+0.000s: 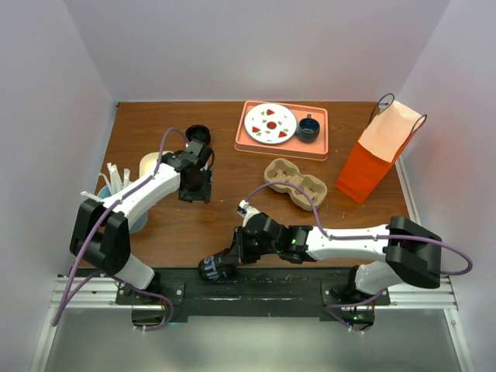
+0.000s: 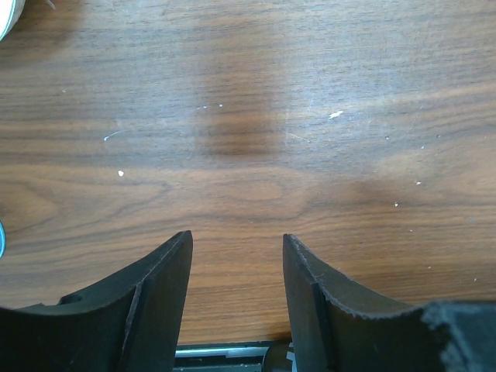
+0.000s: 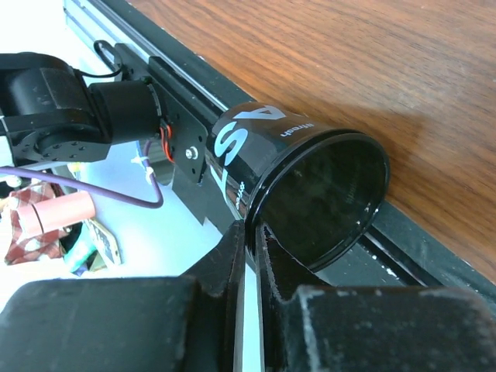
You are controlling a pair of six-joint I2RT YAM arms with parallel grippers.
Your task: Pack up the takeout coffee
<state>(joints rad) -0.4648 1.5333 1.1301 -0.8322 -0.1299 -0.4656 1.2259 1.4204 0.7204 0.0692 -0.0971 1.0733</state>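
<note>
On the left, over the table [image 2: 256, 93], my left gripper [image 2: 236, 249] hangs with jaws apart, holding nothing; at the near edge my right gripper [image 3: 252, 232] pinches the rim of the takeout coffee [image 3: 310, 182], tipped on its side and lidless; I should lift slowly, since a rim pinch may slip, then stand it upright.

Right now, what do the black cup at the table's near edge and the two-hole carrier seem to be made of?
Cup: probably coated paper or plastic; glossy black, as its wall shines and bears white print. Carrier: likely moulded paper pulp; matte beige, dull and soft-edged.
</note>
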